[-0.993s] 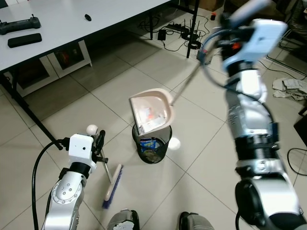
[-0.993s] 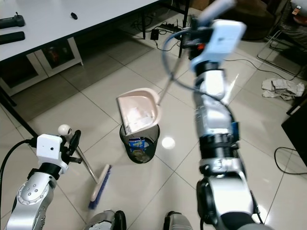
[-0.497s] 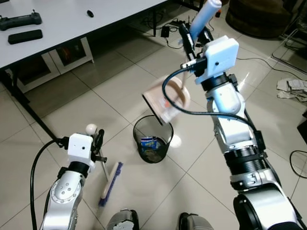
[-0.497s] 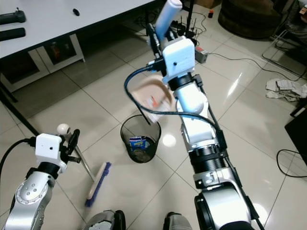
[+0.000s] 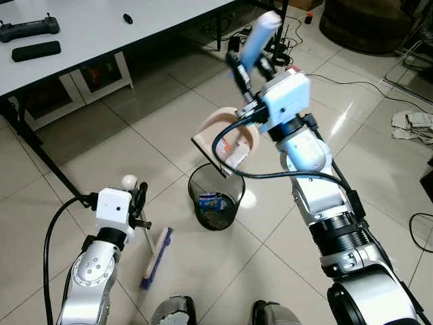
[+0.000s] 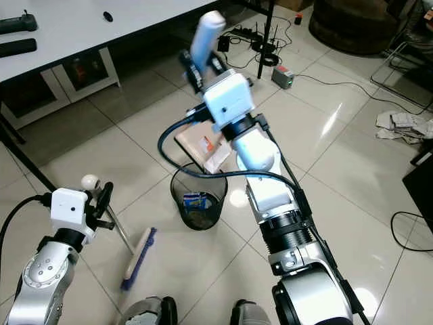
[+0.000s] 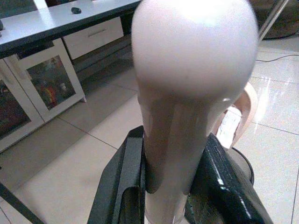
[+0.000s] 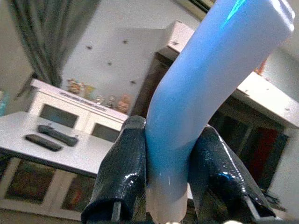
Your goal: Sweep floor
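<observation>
1. A white table (image 5: 135,27) runs along the far left, with a black remote (image 5: 35,51) and a black controller (image 5: 27,27) lying on it.
2. The tiled floor (image 5: 169,108) spreads across the scene; a tangle of cables (image 6: 260,40) lies far off past the table, and crumpled paper (image 5: 409,125) sits at the far right.
3. A round black wire bin (image 5: 216,201) stands on the floor in the middle, with scraps and a blue packet inside.
4. A beige dustpan (image 5: 226,140) hangs tilted just above the far rim of the bin, with paper scraps in its scoop.
5. The right gripper (image 8: 163,163) is raised over the bin, its two black fingers pinching the dustpan's light blue handle (image 5: 257,34).
6. A broom with a blue brush (image 5: 157,257) rests with its head on the floor, near left of the bin.
7. The left gripper (image 7: 170,182) is low at the near left, its fingers clamped on the broom's pale round-topped handle (image 7: 187,93).
</observation>
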### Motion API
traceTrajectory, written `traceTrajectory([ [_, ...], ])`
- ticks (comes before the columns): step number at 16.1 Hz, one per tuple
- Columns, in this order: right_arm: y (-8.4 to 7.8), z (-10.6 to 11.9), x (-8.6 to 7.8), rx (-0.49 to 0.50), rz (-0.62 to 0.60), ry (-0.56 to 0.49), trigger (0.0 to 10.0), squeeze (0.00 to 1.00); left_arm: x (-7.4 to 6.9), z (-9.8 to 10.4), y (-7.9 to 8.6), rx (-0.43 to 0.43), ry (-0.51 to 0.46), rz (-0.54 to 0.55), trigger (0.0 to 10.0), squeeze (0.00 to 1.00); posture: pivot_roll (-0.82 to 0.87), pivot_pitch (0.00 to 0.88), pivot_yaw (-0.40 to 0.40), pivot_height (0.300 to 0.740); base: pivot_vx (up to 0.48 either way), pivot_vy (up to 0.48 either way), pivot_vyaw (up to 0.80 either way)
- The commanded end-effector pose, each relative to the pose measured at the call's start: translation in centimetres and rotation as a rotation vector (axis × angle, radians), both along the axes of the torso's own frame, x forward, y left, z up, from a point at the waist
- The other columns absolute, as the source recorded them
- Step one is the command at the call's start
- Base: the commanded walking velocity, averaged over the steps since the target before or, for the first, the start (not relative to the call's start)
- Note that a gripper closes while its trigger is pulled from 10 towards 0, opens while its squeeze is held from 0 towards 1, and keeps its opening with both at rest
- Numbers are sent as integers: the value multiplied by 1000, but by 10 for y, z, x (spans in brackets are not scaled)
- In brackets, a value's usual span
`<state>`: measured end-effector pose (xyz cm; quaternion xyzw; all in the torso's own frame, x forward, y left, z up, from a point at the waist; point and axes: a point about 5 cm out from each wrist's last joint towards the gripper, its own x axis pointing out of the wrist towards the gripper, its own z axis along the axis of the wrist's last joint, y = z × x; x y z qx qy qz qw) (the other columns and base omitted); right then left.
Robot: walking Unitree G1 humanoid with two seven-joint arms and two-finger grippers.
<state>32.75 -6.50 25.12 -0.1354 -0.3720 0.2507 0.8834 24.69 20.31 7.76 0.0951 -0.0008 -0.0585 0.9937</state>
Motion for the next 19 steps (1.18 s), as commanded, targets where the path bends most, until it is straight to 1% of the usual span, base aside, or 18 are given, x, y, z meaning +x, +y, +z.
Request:
traceTrajectory([
  [1,3,13,-10,28,53,-74,10000,0,1,0,0,8,-3,-4,10000,0,37,129,31,740,0,0,0],
  [2,5,11,-10,31,73,-50,10000,0,1,0,-1,8,0,-6,10000,0,35,130,30,740,0,0,0],
  [4,8,7,-13,-3,101,-38,10000,0,2,-1,-2,9,4,-14,10000,0,31,129,29,740,0,0,0],
  [5,8,7,-13,15,114,-27,10000,0,2,-1,-3,7,4,-15,10000,0,28,129,28,740,0,0,0],
  [7,10,7,-15,-3,126,-32,10000,0,3,-1,-3,4,3,-15,10000,0,28,129,27,740,0,0,0],
  [10,10,8,-16,0,136,-35,10000,0,4,-2,-3,3,2,-16,10000,0,28,129,27,740,0,0,0],
  [13,13,11,-18,-16,157,-58,10000,0,7,0,-1,9,-4,-14,10000,0,33,117,29,740,0,0,0],
  [15,14,12,-19,-14,164,-55,10000,0,10,2,-1,7,-7,-14,10000,0,39,110,28,740,0,0,0],
  [16,13,11,-19,-1,162,-43,10000,0,10,1,-1,7,-7,-13,10000,0,40,109,27,740,0,0,0],
  [17,10,11,-17,33,151,-14,10000,0,10,1,-1,3,-6,-11,10000,0,40,109,27,740,0,0,0],
  [18,9,11,-15,16,139,-16,10000,0,10,1,-1,3,-6,-12,10000,0,37,109,28,740,0,0,0],
  [19,6,11,-14,53,136,8,10000,0,11,1,-1,2,-4,-14,10000,0,37,112,26,740,0,0,0],
])
